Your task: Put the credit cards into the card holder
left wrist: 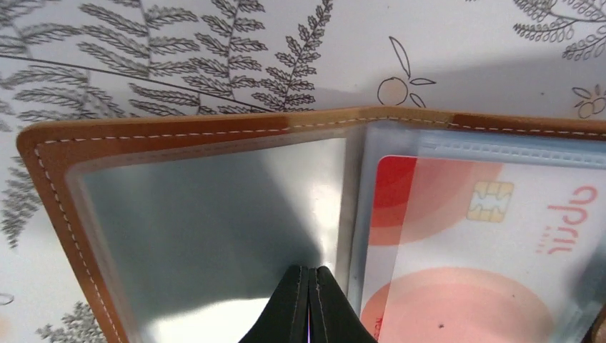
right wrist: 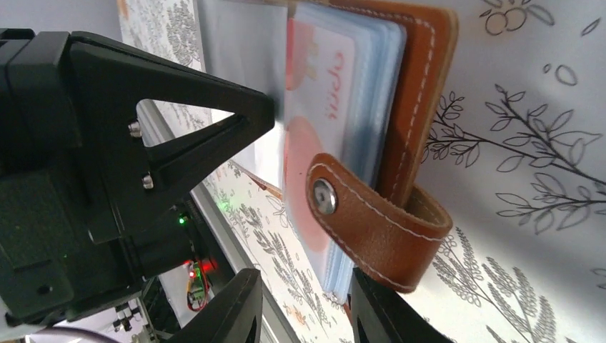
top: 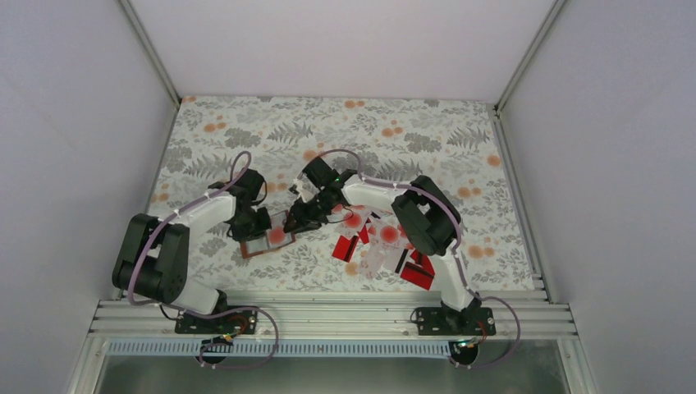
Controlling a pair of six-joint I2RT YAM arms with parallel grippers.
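Left pincer, closed on card holder sleeve, should hold steady until right pincer, jaws apart, clears the seated credit card.

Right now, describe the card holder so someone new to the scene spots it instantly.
On the fern-print tablecloth, look just left of the scattered red credit cards, under the left gripper. The card holder lies open there: the only tan leather item, white-stitched, with clear sleeves and a snap strap.
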